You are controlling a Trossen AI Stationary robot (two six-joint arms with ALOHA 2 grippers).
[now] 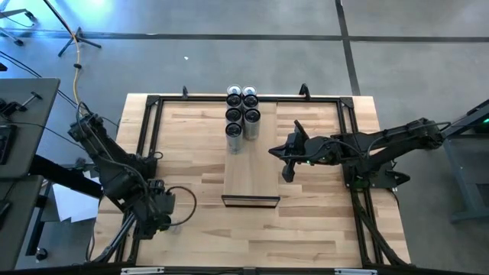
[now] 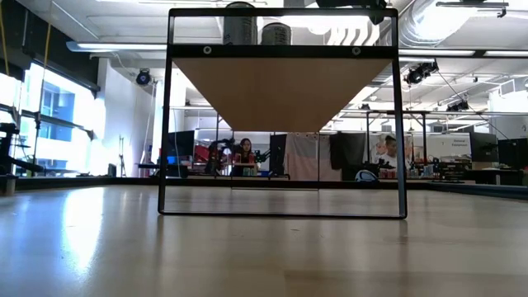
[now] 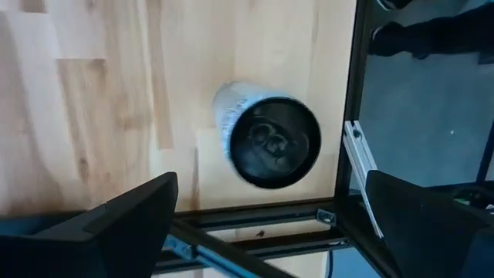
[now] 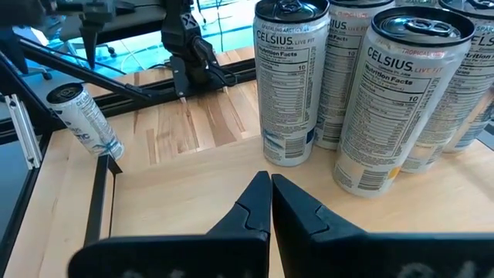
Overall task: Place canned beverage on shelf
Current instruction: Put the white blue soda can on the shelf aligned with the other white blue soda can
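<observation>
The left gripper (image 3: 266, 220) hangs w/ fingers wide, over a tall silver can with a dark top (image 3: 266, 139). The can stands at the table's near-left corner, top up, long way up-down. Go straight down, squeeze its middle. The right gripper (image 4: 270, 197) is pinched tight, empty, over the long light wood shelf (image 1: 252, 179).

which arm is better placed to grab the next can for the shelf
Left, probably. The left gripper hangs open directly over the loose can near the table's corner. The right gripper is shut beside the cans already on the shelf.
</observation>
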